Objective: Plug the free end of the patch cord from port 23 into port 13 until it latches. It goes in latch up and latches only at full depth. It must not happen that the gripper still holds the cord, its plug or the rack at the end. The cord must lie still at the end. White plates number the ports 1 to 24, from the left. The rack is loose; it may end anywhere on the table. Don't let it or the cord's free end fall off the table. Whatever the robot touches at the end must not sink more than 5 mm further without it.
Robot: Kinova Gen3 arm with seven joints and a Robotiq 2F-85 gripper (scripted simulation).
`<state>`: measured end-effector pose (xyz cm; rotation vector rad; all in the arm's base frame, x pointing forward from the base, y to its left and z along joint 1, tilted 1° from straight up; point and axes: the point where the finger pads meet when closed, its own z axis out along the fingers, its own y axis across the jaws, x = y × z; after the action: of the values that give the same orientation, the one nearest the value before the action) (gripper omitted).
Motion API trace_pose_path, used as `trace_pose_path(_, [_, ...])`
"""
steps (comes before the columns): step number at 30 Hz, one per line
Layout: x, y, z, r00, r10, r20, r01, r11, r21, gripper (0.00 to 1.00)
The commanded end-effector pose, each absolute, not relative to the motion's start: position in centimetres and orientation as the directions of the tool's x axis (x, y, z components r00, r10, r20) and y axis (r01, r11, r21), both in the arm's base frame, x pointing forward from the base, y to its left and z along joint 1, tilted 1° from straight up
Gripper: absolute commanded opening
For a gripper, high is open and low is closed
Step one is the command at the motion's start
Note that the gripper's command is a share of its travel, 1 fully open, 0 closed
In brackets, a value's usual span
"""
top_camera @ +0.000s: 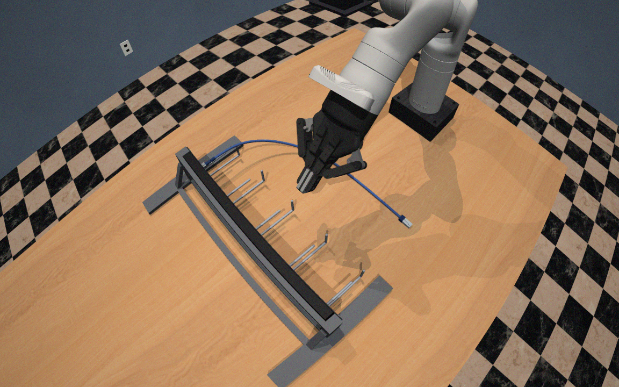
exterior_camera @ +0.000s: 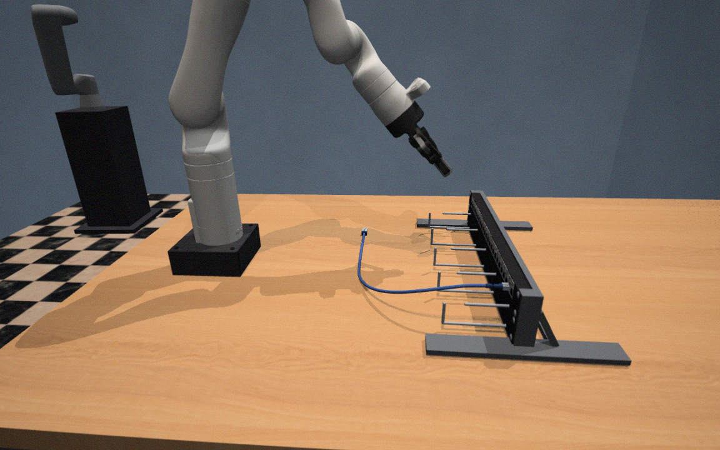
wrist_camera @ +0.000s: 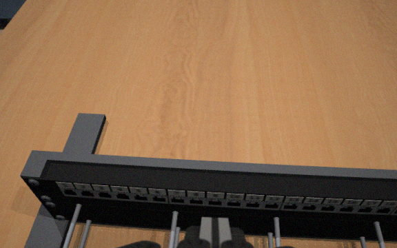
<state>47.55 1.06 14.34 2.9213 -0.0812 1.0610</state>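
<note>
The black patch-panel rack stands on its grey feet on the wooden table. The blue patch cord is plugged in near one end of the rack and curves away over the table. Its free plug lies on the table, apart from the rack. My gripper is shut and holds nothing. It hangs tilted in the air in front of the rack, above the gap between the rack and the cord. The wrist view shows the row of ports with white plates; the numbers are too small to read.
Several thin metal rods stick out of the rack's front toward the gripper. The rack's grey feet lie flat on the table. The arm's black base stands behind the cord. A black pedestal stands off the table.
</note>
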Motion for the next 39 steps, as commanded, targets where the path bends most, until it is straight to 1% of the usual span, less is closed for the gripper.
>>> trace_pose_path(1, [48.7, 0.0, 12.4, 0.770, -0.043, 0.637, -0.070, -0.997, 0.017, 0.00])
trace_pose_path(8, [51.1, -0.3, 9.3, 0.770, -0.052, 0.636, -0.079, -0.997, 0.013, 0.00])
trace_pose_path(14, [52.3, -0.5, 7.8, 0.770, -0.052, 0.636, -0.079, -0.997, 0.013, 0.00])
trace_pose_path(39, [52.8, -0.5, 7.7, 0.766, -0.058, 0.640, -0.084, -0.996, 0.010, 0.00])
